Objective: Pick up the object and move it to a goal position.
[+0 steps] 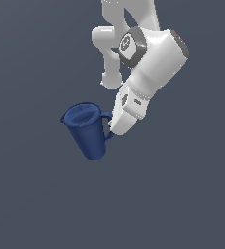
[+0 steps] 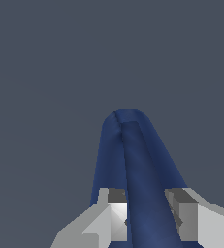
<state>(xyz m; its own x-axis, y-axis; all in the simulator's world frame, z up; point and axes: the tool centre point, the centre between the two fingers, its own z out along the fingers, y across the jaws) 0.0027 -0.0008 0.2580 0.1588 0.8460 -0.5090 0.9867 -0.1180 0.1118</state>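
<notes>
Hand (image 2: 146, 220) grasps the pitcher (image 1: 87, 129) by its handle (image 1: 105, 127) only; the tilted pitcher may pivot or slip during transfer.

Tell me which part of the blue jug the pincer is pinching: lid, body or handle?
The handle: the pincer closes on that loop, beside the jug.

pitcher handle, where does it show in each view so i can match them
Exterior view: the handle loops off the tilted blue pitcher on the side toward the exterior view's right, at the gripper.
Wrist view: the handle runs as a blue band between the two fingers.
Shared landmark: the gripper fingers at the handle.
</notes>
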